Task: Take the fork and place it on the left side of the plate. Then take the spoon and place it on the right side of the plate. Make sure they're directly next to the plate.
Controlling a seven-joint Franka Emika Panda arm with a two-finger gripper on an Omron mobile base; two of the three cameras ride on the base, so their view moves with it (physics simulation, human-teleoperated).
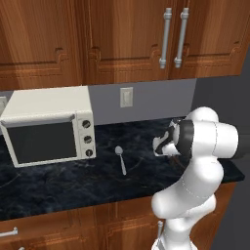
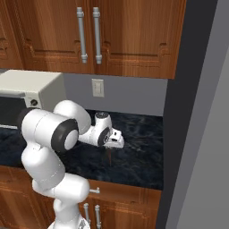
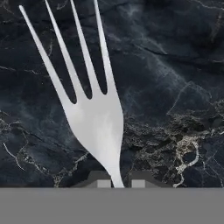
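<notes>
I read no writing or labels anywhere. Left: one microwave (image 1: 49, 126). One spoon (image 1: 120, 158) flat on counter (image 1: 58, 183). My gripper (image 3: 114, 183) pinches neck of one fork (image 3: 94, 118), over dark marble.

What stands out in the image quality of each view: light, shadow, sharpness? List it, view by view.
Left base view: flat, even light; the spoon on the dark marble counter casts hardly any shadow. Right base view: soft and slightly blurred; the fork handle below the gripper is a thin, faint line. Hand view: tines sharp, mild sheen, no glare.
</notes>
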